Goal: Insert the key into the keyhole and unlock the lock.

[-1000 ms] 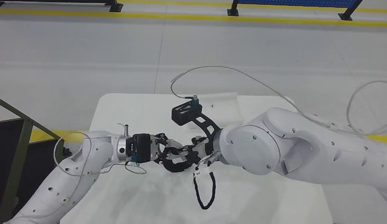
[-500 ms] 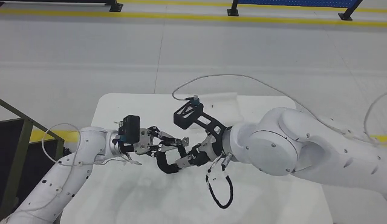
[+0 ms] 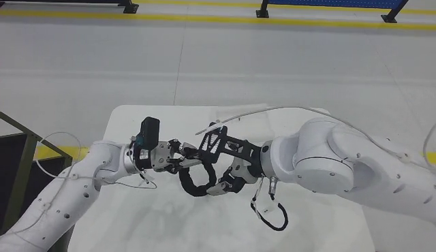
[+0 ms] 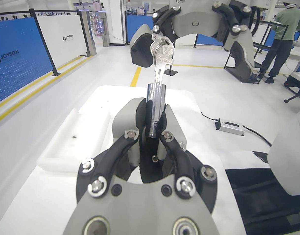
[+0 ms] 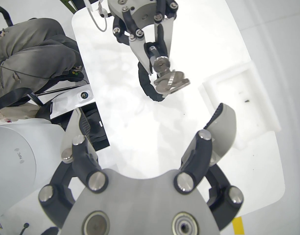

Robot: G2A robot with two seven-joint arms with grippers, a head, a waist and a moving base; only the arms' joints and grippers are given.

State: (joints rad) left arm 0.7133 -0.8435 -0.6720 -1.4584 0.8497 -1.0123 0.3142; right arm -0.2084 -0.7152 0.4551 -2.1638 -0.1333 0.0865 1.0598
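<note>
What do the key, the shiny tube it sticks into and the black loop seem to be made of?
The key looks like bare silvery metal: it glints, and its head is dimpled. The lock barrel looks like chrome-plated metal, mirror-smooth with bright reflections. The black loop seems a cable in a matte rubber or fabric sleeve; its core is hidden.

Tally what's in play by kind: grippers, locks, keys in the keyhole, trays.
Grippers: 2, left gripper and right gripper
Lock: 1
Key in the keyhole: 1
Foam tray: 1
Total: 5
</note>
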